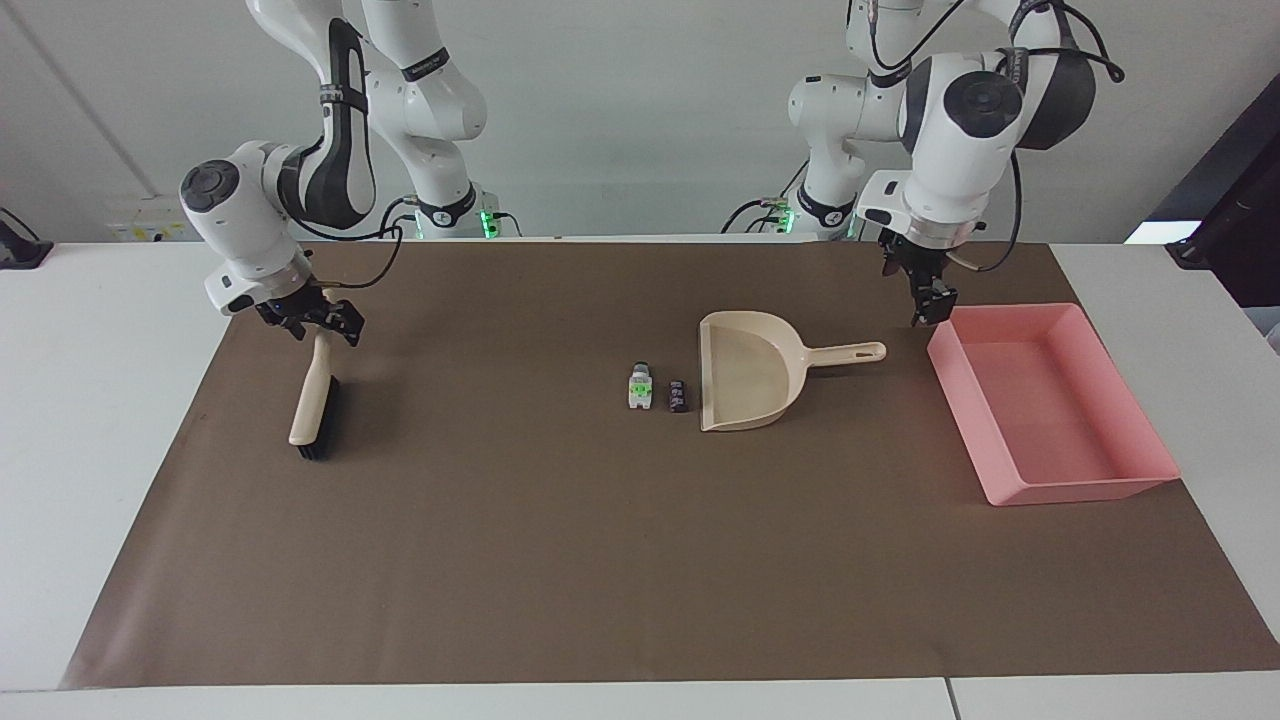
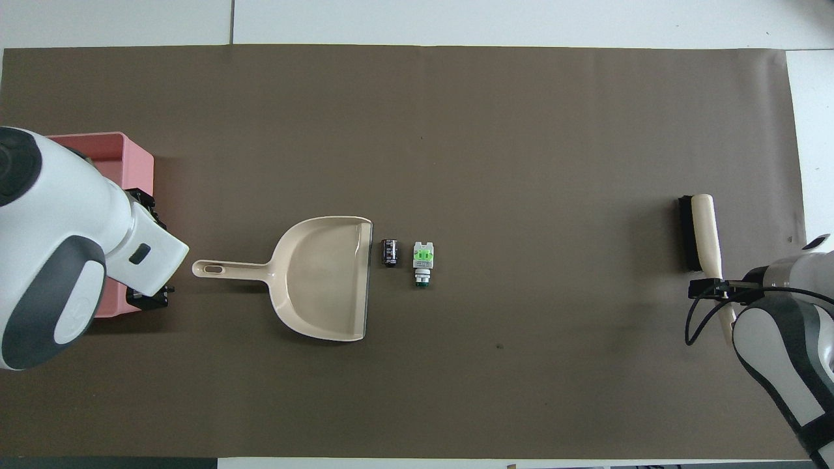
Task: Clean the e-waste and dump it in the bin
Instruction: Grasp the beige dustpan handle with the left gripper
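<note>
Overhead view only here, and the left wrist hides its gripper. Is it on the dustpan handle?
Observer: No. The left gripper hangs in the air over the bin corner closest to the dustpan handle, touching neither.
Operator: Jaws?
Observer: Open, with nothing in them.
Operator: And the right gripper? The arm covers it too.
Observer: The right gripper is low over the brush handle near the bristles. I can't tell whether it touches the handle.
</note>
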Motion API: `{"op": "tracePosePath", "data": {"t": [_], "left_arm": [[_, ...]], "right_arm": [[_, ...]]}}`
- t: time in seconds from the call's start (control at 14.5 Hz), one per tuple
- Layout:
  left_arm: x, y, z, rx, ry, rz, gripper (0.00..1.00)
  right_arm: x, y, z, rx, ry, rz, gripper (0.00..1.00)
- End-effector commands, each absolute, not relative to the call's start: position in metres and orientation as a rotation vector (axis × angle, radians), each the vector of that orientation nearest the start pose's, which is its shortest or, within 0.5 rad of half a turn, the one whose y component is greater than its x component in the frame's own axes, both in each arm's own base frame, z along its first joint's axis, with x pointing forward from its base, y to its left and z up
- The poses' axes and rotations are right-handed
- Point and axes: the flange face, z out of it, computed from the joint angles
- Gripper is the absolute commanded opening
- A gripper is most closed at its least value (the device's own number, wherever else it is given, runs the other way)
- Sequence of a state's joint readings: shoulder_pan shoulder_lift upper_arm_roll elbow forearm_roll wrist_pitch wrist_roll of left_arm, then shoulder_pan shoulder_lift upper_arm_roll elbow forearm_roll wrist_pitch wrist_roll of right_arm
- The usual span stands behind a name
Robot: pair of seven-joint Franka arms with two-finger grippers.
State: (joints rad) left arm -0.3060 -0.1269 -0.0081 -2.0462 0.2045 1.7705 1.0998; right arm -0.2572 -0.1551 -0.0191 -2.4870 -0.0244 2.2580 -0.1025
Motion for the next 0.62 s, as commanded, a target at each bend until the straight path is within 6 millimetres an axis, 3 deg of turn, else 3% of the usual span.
{"op": "tracePosePath", "data": {"t": [0.0, 0.21, 0.34, 0.55], "left_arm": [[0.459, -0.164, 0.445, -2.113, 1.971, 0.286, 0.95], [0.456, -0.201, 0.396, -2.048, 1.916, 0.329, 0.92], [0.450, -0.214, 0.376, -2.023, 1.902, 0.359, 0.90], [0.441, -0.213, 0.352, -1.966, 1.907, 0.353, 0.88]], "right_arm": [[0.428, -0.126, 0.339, -3.135, 0.188, 0.104, 0.99], [0.427, -0.127, 0.339, -3.136, 0.161, 0.104, 0.95], [0.427, -0.127, 0.339, -3.137, 0.115, 0.104, 0.80], [0.427, -0.127, 0.339, -3.136, 0.110, 0.109, 0.57]]}}
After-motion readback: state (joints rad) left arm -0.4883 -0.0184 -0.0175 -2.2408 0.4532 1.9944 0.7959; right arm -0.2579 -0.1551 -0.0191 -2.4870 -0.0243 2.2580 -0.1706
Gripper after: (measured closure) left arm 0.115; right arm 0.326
